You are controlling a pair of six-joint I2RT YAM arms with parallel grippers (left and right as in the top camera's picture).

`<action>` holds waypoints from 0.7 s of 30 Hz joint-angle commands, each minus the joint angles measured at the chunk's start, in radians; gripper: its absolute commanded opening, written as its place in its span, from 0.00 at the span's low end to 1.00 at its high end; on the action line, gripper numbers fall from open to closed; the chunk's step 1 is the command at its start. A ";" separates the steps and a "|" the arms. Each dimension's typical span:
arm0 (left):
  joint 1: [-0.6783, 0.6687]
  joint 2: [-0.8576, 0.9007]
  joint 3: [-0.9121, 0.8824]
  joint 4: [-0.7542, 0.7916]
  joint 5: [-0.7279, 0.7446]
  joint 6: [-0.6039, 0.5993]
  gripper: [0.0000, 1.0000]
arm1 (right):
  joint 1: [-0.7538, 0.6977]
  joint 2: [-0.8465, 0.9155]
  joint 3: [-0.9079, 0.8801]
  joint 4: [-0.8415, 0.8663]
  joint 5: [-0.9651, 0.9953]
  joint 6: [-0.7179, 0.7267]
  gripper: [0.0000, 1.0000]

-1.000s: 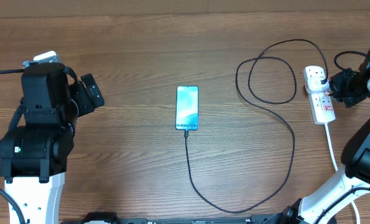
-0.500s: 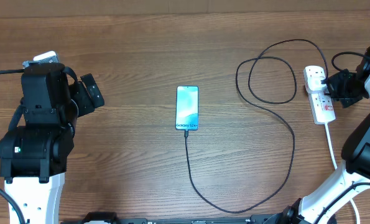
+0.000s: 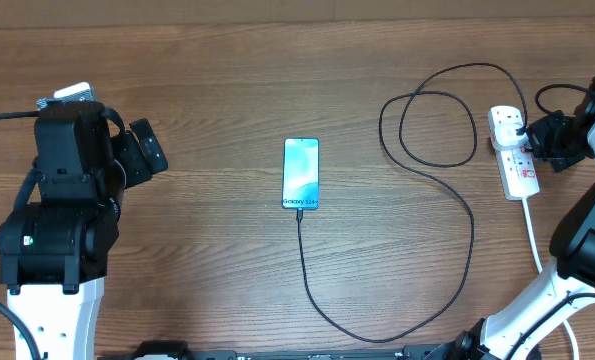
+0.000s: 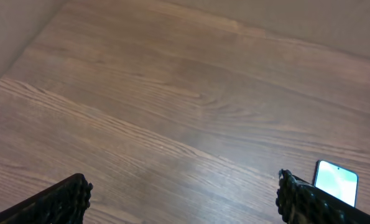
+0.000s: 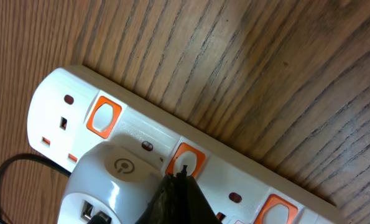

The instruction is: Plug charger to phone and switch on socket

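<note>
The phone [image 3: 301, 173] lies mid-table with its blue-teal screen up; a corner of it shows in the left wrist view [image 4: 336, 181]. The thin black charger cable [image 3: 447, 230] runs from the phone's near end, loops right and reaches a white adapter [image 5: 113, 180] plugged into the socket. The white socket strip [image 3: 514, 152] lies at the far right, with orange-framed switches [image 5: 185, 160]. My right gripper [image 5: 181, 180] is shut, its fingertips pressed on the second switch beside the adapter. My left gripper [image 4: 181, 196] is open and empty, far left of the phone.
The socket's thick white cord [image 3: 533, 235] runs toward the front edge. A wall or table edge shows at the top left of the left wrist view [image 4: 17, 31]. The left arm's base [image 3: 57, 230] stands at the left side.
My right gripper is still at the socket strip. The left arm, phone and cable have not moved.
</note>
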 commanded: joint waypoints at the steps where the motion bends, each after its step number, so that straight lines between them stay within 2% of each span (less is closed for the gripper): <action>1: 0.000 -0.006 -0.002 -0.011 -0.012 -0.014 1.00 | 0.014 0.021 -0.003 0.017 -0.023 -0.005 0.04; 5: 0.000 -0.006 -0.002 -0.022 -0.006 -0.014 1.00 | 0.037 0.059 -0.003 0.005 -0.030 -0.010 0.04; 10: 0.000 -0.006 -0.002 -0.058 -0.006 -0.014 1.00 | 0.082 0.081 -0.003 -0.051 -0.016 -0.096 0.04; 14: 0.000 -0.013 -0.002 -0.068 0.024 -0.014 0.99 | 0.096 0.074 0.018 -0.162 0.006 -0.106 0.04; 21: 0.000 -0.130 -0.003 -0.066 0.084 0.039 1.00 | 0.096 -0.066 0.045 -0.330 0.090 -0.109 0.04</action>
